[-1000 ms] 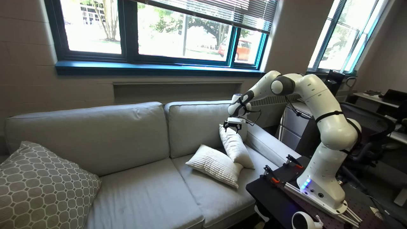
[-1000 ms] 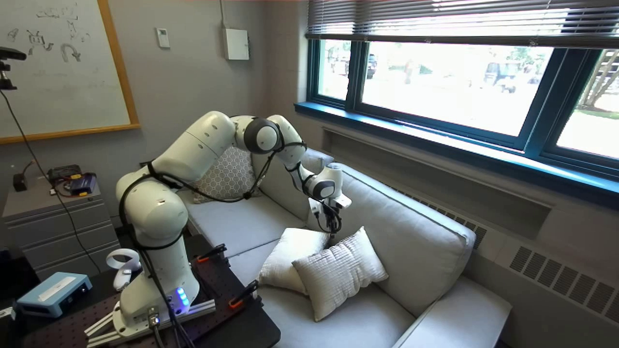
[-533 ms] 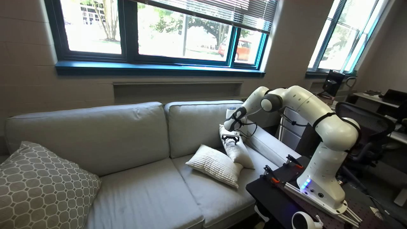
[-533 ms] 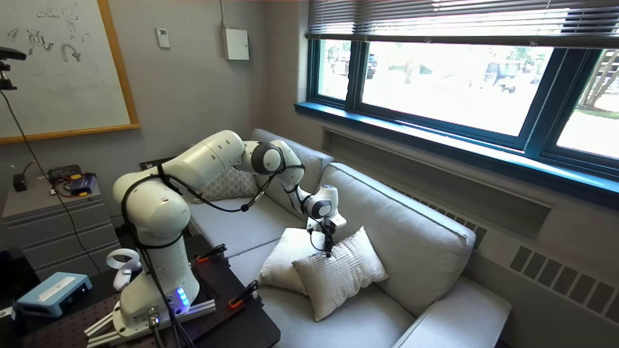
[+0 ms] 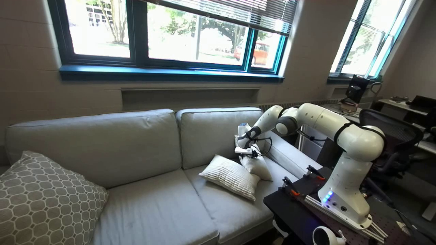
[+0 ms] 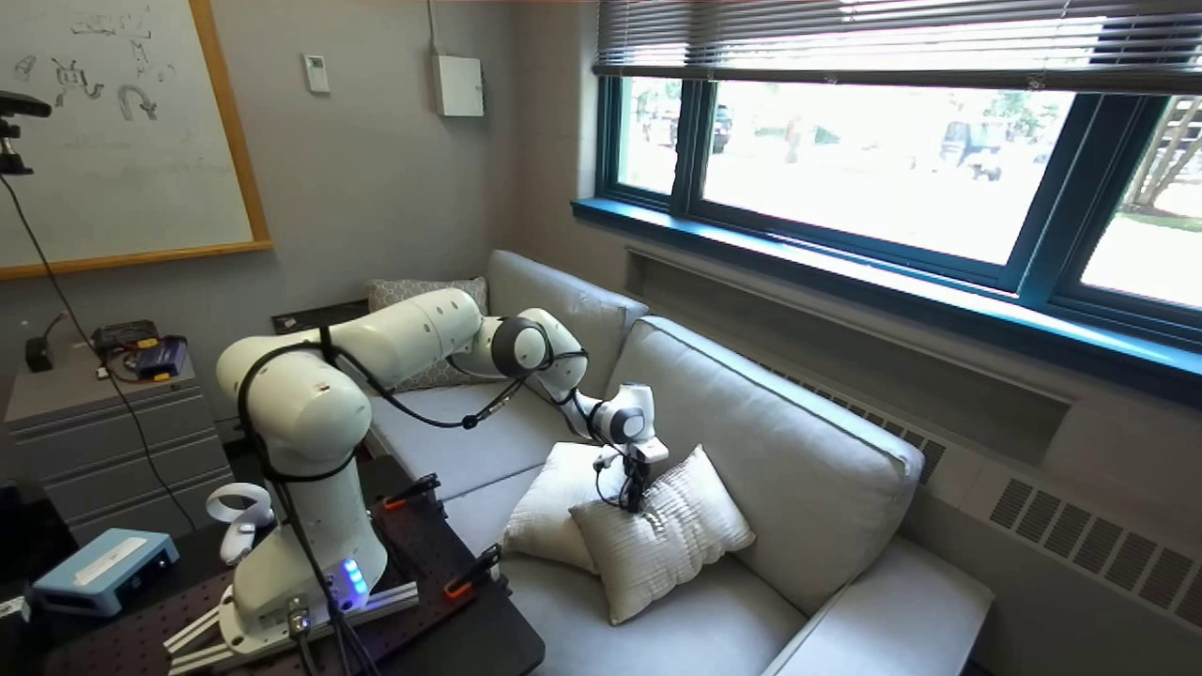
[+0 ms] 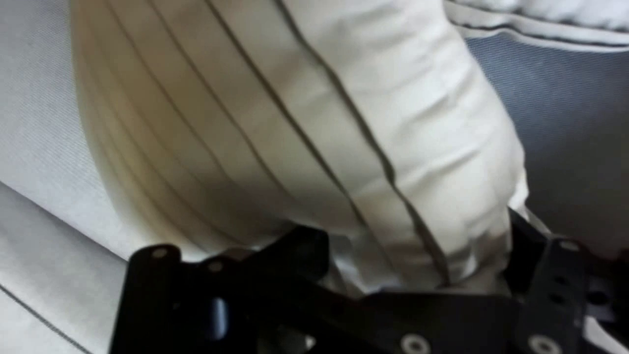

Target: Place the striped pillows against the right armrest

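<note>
My jaws are black. My arm (image 5: 359, 141) is white with dark grey joint sections; its base indicator lights (image 5: 327, 196) are blue. The striped pillows (image 6: 662, 540) are cream, and dark parallel lines cross the one in the wrist view. The right armrest (image 5: 289, 154) and sofa (image 5: 153, 204) are light grey. The larger pillow (image 5: 51, 200) is grey with a white lattice. The desk (image 6: 484, 634) is black.

An office, by its whiteboard (image 6: 122, 141), drawer cabinet (image 6: 108, 451), mesh-backed chair (image 5: 398, 136) and desk (image 5: 405, 107)

In an exterior view, two pillows (image 5: 229, 177) on the sofa (image 5: 150, 200) — armrest (image 5: 289, 154) right, third pillow (image 5: 51, 200) far left, window (image 5: 194, 41) behind
</note>
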